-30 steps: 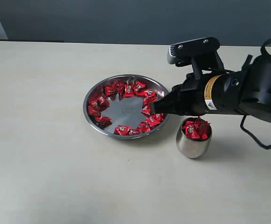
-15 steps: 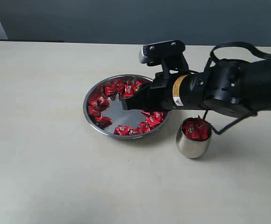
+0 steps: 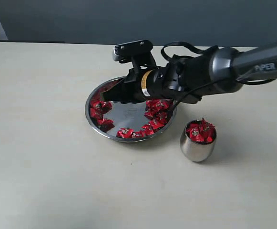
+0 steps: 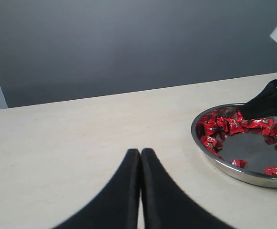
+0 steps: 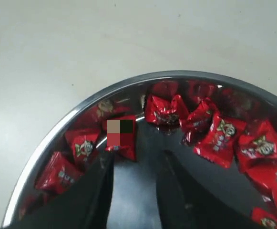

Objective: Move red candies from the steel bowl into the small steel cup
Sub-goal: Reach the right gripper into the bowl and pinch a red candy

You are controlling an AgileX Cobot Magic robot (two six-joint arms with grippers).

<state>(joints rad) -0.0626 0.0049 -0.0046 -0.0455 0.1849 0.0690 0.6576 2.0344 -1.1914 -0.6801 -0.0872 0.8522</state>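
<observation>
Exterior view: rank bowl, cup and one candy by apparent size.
1. bowl: largest by far.
2. cup: much narrower than the bowl.
3. candy: smallest; several fill the cup's mouth.
All three sit at similar depth, so nearness doesn't muddy the order.

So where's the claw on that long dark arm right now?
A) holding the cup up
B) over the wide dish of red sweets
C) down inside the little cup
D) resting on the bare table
B: the right claw hangs over the steel bowl, open and empty; the small steel cup stands apart.
</observation>
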